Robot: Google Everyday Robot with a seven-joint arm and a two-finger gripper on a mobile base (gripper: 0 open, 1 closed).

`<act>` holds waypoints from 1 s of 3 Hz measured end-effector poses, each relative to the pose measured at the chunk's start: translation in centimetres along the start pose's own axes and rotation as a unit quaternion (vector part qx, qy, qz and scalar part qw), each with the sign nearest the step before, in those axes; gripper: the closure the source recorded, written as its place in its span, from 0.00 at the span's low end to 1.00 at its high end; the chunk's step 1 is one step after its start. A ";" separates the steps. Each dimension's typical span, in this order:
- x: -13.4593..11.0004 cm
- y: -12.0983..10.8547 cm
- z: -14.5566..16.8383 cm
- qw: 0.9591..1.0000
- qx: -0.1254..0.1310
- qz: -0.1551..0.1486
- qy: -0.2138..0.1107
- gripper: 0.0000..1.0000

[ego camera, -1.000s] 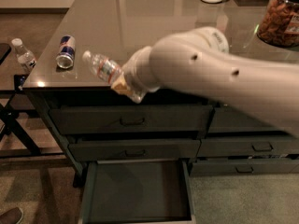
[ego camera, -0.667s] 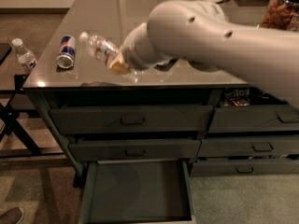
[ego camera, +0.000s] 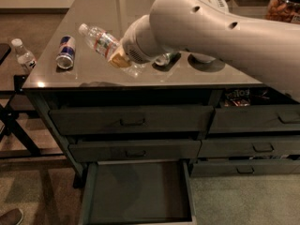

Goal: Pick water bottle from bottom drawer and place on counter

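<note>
The water bottle [ego camera: 99, 40] is a clear plastic bottle with a white cap and a pale label with red marks. It is tilted, cap up and to the left, above the left part of the glossy counter [ego camera: 98, 8]. My gripper [ego camera: 123, 60] is shut on the bottle's lower end and holds it just above the counter top. My large white arm reaches in from the right. The bottom drawer [ego camera: 92, 191] stands pulled open below, and its flat dark floor is bare.
A blue and silver can [ego camera: 65, 52] lies on the counter's left edge. A second small bottle [ego camera: 22, 54] stands on a stand to the left. A dark object [ego camera: 166, 59] lies behind my wrist. A snack jar [ego camera: 283, 6] stands at the far right. The upper right drawer [ego camera: 239, 96] is ajar.
My arm has carried the water bottle up from in front of the drawer fronts to over the counter top. The bottom drawer has stayed open.
</note>
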State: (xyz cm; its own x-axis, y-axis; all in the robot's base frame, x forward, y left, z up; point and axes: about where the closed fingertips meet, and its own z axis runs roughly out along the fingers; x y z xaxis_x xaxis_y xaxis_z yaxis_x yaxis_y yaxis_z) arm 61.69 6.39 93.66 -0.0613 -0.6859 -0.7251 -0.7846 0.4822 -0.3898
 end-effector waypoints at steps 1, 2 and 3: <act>0.3 -1.7 0.9 1.000 -0.009 0.009 0.008 1.00; -1.2 -7.8 3.4 0.999 -0.015 0.027 0.028 1.00; -1.7 -8.1 3.1 0.999 -0.012 0.025 0.024 1.00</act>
State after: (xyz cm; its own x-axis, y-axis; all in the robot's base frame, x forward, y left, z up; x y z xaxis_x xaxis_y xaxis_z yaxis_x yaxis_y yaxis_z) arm 70.09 5.35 96.27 -0.1295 -0.6866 -0.7154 -0.7941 0.5039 -0.3399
